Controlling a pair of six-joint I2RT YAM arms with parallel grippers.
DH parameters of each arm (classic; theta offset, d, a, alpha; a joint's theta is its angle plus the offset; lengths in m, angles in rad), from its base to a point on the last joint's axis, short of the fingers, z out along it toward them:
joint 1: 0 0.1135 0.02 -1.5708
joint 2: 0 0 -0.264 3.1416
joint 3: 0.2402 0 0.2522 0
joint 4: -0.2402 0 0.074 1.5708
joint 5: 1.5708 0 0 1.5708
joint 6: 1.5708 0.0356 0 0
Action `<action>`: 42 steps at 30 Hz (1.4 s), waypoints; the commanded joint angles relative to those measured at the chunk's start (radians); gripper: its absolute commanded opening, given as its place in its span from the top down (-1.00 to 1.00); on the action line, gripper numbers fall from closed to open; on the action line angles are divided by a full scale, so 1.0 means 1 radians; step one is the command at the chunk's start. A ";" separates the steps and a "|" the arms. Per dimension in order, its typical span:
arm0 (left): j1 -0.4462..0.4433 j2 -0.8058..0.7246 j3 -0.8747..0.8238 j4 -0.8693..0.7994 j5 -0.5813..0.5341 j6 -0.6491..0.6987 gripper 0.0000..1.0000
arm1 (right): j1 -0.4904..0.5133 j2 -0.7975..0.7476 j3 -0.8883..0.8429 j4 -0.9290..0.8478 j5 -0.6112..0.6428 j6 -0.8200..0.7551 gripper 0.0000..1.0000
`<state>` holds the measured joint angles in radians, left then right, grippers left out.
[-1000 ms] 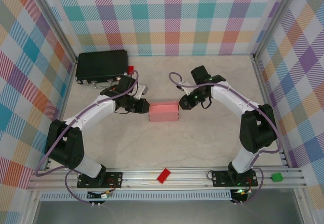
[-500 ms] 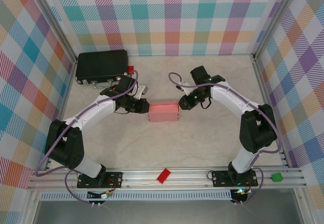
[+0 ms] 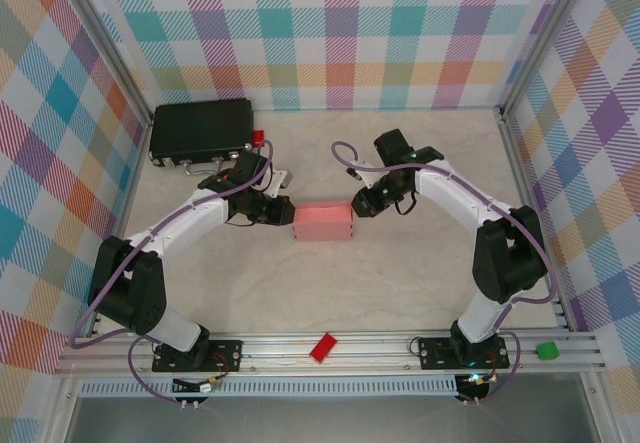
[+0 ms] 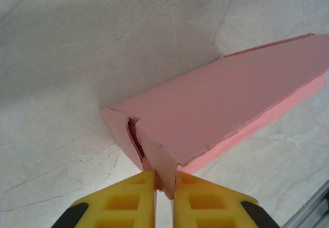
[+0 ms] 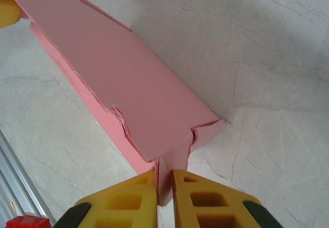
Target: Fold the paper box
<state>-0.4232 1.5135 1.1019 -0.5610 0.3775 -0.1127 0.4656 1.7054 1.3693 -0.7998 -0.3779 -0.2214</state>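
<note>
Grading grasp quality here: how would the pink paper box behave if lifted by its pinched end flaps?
Probably light and hollow: the paper box is thin card. Its end flaps, pinched by the left gripper and right gripper, likely bend rather than carry it stiffly. Ragged edges suggest it tears easily.

Bench [image 3: 400, 283]: pale cream-grey marbled surface, matte, faint veining; even light, soft shadows.
Back wall [image 3: 340, 33]: multicolour plaid panel across the top of the frame.
Left wall [image 3: 50, 163], right wall [image 3: 600, 163]: same plaid, slanting inward.
Corner posts [image 3: 113, 55]: silver aluminium.
Slotted aluminium rail [image 3: 380, 346]: along the bench's near edge, lower frame.
Grey strip [image 3: 330, 413]: beneath the rail, bottom edge.
</note>
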 commanded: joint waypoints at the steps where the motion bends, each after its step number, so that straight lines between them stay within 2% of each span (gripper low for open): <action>1: -0.007 -0.020 -0.013 0.006 0.014 -0.009 0.72 | 0.007 0.011 0.037 -0.039 -0.010 0.015 0.67; 14: -0.015 -0.019 -0.001 0.002 0.005 -0.010 0.72 | 0.015 0.034 0.058 -0.088 0.041 0.080 0.60; 23: -0.018 -0.013 0.004 0.000 0.003 -0.012 0.73 | 0.027 0.025 0.062 -0.097 0.086 0.112 0.65; 42: -0.035 -0.001 0.006 0.002 -0.007 -0.020 0.73 | 0.047 0.057 0.101 -0.130 0.087 0.251 0.69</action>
<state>-0.4507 1.5135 1.1019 -0.5514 0.3725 -0.1196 0.5011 1.7466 1.4395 -0.9009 -0.2859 -0.0025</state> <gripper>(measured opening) 0.136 0.155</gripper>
